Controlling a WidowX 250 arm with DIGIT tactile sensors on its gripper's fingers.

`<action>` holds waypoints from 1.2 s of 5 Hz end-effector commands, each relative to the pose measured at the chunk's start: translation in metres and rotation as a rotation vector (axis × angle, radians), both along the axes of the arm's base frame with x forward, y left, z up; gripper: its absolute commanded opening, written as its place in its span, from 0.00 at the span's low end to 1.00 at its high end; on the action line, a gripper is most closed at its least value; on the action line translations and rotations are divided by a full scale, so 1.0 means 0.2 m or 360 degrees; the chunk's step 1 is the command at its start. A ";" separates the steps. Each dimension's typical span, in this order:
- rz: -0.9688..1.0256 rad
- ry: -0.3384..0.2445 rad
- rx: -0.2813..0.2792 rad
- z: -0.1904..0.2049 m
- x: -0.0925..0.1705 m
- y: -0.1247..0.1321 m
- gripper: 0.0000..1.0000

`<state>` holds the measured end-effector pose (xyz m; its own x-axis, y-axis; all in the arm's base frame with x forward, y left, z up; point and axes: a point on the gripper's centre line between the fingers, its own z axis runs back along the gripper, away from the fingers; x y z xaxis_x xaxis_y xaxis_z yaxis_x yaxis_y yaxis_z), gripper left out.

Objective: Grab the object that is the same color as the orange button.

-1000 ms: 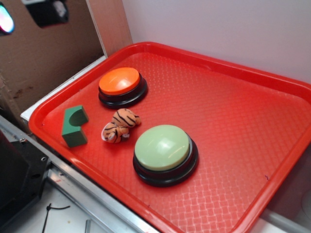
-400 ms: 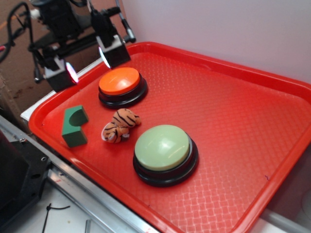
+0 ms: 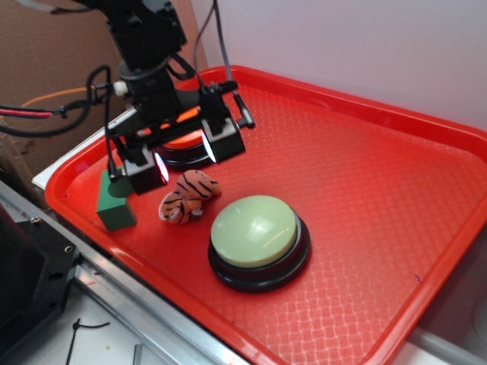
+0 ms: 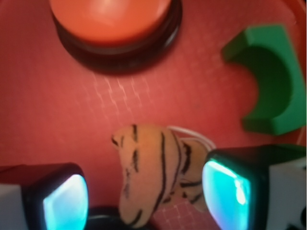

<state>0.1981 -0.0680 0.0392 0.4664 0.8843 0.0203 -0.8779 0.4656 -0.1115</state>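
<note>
Gripper (image 3: 185, 154) jaws apart, hovering w/ plush tiger (image 3: 189, 196) just below between fingers; descent + close not yet done.

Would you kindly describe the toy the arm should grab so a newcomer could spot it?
On the red tray, look between the orange button and the larger pale green button. The small plush tiger lies there, beside a green block: the only soft, black-striped thing.

Striped orange plush tiger (image 3: 189, 197) lies on its side near the orange dome button (image 4: 111, 19)
</note>
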 end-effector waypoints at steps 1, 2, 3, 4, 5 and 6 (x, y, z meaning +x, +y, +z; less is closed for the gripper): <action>0.0019 0.0080 0.0036 -0.14 -0.01 -0.03 1.00; 0.0074 0.0059 0.0057 -0.15 -0.01 -0.02 0.10; 0.0085 0.0056 0.0046 -0.14 0.00 0.00 0.00; -0.0028 0.0074 0.0031 -0.09 0.01 0.03 0.00; -0.0349 0.0055 0.0059 0.07 0.07 0.05 0.00; -0.0746 0.0072 0.0119 0.24 0.14 0.05 0.00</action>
<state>0.2163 -0.0606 0.0749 0.8299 0.5578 0.0051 -0.5579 0.8299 0.0102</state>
